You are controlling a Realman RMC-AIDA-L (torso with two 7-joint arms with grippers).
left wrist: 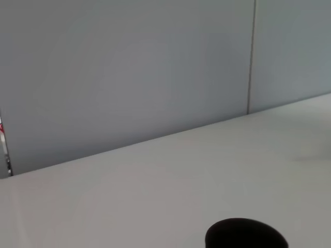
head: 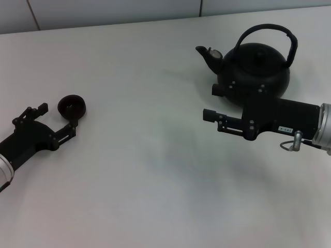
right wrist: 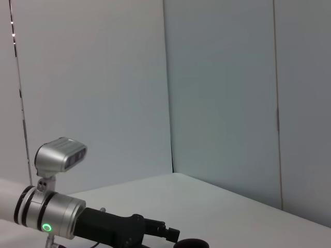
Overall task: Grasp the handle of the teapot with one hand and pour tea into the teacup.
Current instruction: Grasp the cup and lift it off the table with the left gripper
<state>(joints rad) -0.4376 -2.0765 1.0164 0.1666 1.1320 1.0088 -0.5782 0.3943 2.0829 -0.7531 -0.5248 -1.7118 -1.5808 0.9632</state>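
The matte-black teapot (head: 256, 64) stands at the far right of the white table, its spout pointing left. Its arched handle (head: 269, 28) rises free over the lid, and nothing grips it. My right gripper (head: 212, 102) is part open, raised above the table in front of the teapot's near side; its farther finger shows in front of the pot. The small black teacup (head: 71, 106) sits at the left. My left gripper (head: 54, 119) is open beside it, one fingertip right by the cup's near edge. In the left wrist view only the teacup's (left wrist: 245, 236) rim shows. The right wrist view catches the teacup (right wrist: 191, 243) and the left arm.
The white table (head: 155, 155) runs bare between the two arms. A grey panelled wall (head: 103, 10) stands behind the table's far edge. Across the table, the left arm's silver wrist camera (right wrist: 59, 155) shows in the right wrist view.
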